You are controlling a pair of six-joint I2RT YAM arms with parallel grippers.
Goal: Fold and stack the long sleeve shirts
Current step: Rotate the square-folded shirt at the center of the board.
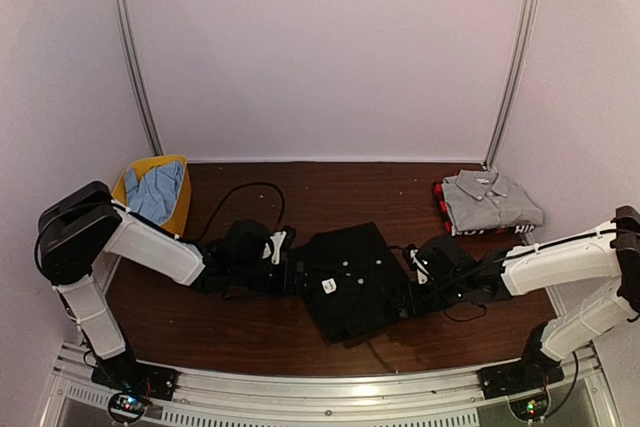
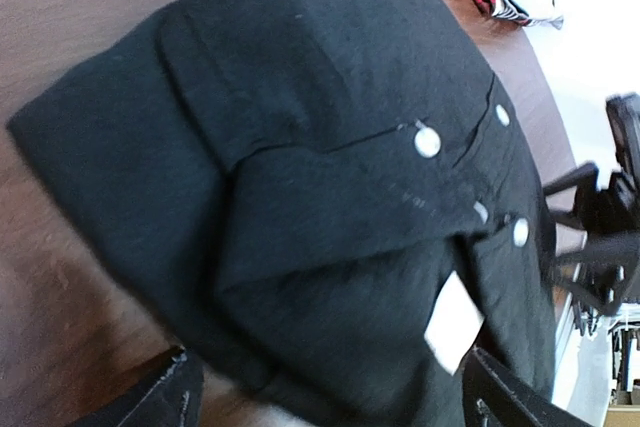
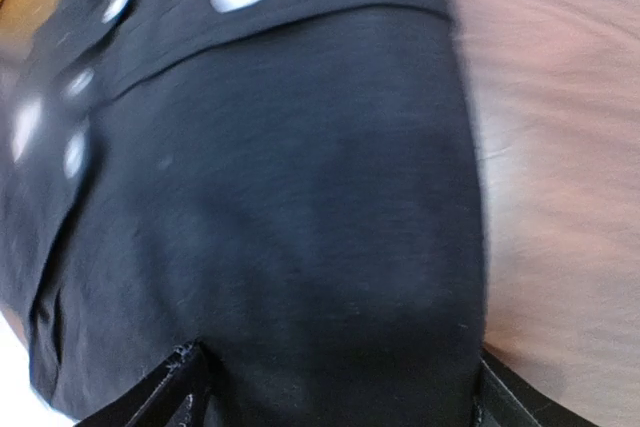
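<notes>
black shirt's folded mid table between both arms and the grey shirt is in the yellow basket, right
Not quite: the top external view shows the grey shirt folded at the far right of the table, on a red-and-black garment. The yellow basket holds light blue cloth. The black shirt is as you say.

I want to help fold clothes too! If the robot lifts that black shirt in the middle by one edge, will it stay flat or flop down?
Probably flop: the black shirt is soft-looking cloth with creased, loose folds. It is likely light, lying thin on the table. Pushed, it would probably bunch up rather than slide neatly.
</notes>
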